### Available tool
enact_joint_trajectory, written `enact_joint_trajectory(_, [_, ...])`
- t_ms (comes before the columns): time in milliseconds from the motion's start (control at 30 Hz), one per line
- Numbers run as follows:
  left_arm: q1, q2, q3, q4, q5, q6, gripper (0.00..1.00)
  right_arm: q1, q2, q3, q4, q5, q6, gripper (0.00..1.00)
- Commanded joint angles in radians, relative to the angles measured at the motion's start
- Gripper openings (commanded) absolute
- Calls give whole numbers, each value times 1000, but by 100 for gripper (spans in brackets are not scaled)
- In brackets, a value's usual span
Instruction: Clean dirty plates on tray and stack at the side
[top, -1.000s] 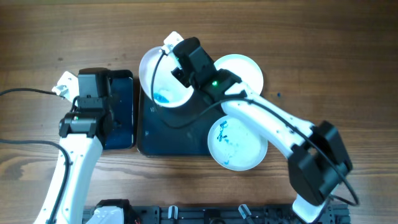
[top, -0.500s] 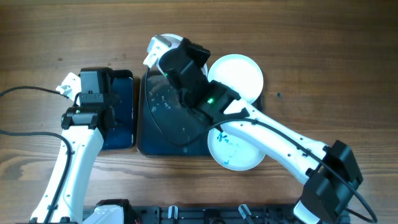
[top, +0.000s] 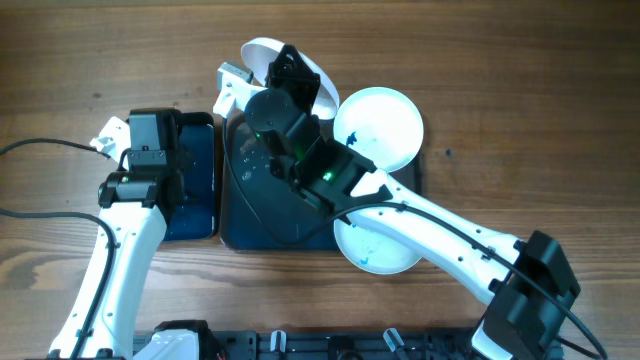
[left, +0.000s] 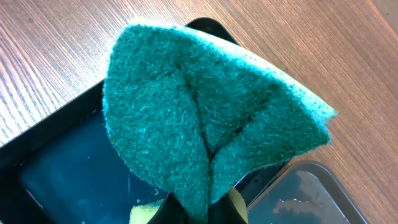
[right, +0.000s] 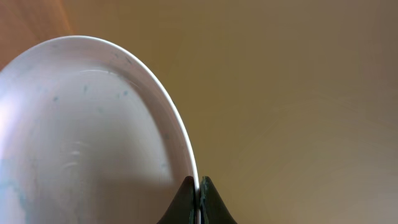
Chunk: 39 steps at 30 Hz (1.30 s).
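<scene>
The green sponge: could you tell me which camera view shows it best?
The left wrist view: the sponge fills it, folded in the left gripper. Overhead, the left arm hides it; the right wrist view shows only a plate.

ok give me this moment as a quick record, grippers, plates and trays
right gripper: shut on the rim of the lifted plate, tilted above the tray at its back left
lifted plate: faint teal specks
left gripper: shut on the green sponge, over the small tray
small tray: wet inside
back plate: right side, nearly white
front plate: right side, blue smears
stack at side: none yet
</scene>
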Motion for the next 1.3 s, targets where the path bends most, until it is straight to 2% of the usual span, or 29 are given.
enact_joint_trajectory(0, [6, 2, 12, -3, 2, 16, 4, -42, -15, 3, -135, -137, 258, 4])
enact_joint_trajectory(100, [6, 2, 12, -7, 10, 16, 4, -119, -15, 3, -302, -454, 496, 4])
enact_joint_trajectory(167, [6, 2, 12, -7, 18, 16, 4, -217, -15, 3, -329, -664, 716, 4])
enact_joint_trajectory(333, [6, 2, 12, -17, 20, 16, 4, -474, -15, 3, -330, -893, 1083, 4])
enact_joint_trajectory(433, [6, 2, 12, -18, 19, 16, 4, -664, -15, 3, -372, -1052, 1239, 4])
enact_joint_trajectory(567, [6, 2, 12, -18, 20, 16, 4, -878, -15, 3, -465, -1190, 1277, 4])
enact_joint_trajectory(767, [6, 2, 12, -19, 19, 16, 4, -1093, -3, -1, -634, -1105, 1318, 4])
enact_joint_trajectory(933, [6, 2, 12, -30, 19, 16, 4, -1154, 30, -39, -639, -985, 1353, 4])
enact_joint_trajectory(1033, [6, 2, 12, -41, 19, 16, 4, -1170, 67, -86, -621, -982, 1401, 4])
enact_joint_trajectory(1267, [6, 2, 12, -32, 19, 16, 4, -1171, 157, -156, -561, -948, 1408, 4])
